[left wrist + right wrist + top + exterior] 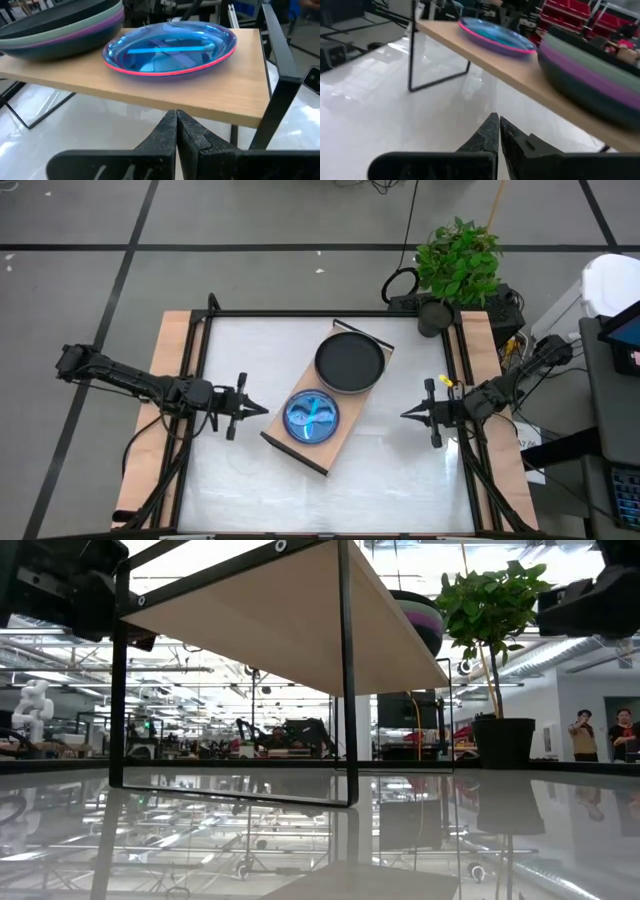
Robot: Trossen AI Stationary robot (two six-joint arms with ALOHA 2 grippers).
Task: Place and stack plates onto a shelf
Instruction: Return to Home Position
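Apparently finished: black stack [349, 361] and cyan stack [312, 416] sit side by side on the shelf [352, 412], so left gripper [252, 408] and right gripper [410, 415] flank it, fingers together.

Little readable text is showing in any view: only partly readable letters and numbers on a white sign at the right of the high view. Faint pale marks are showing on the body of the left hand [176, 117], but they're not resolving into characters.
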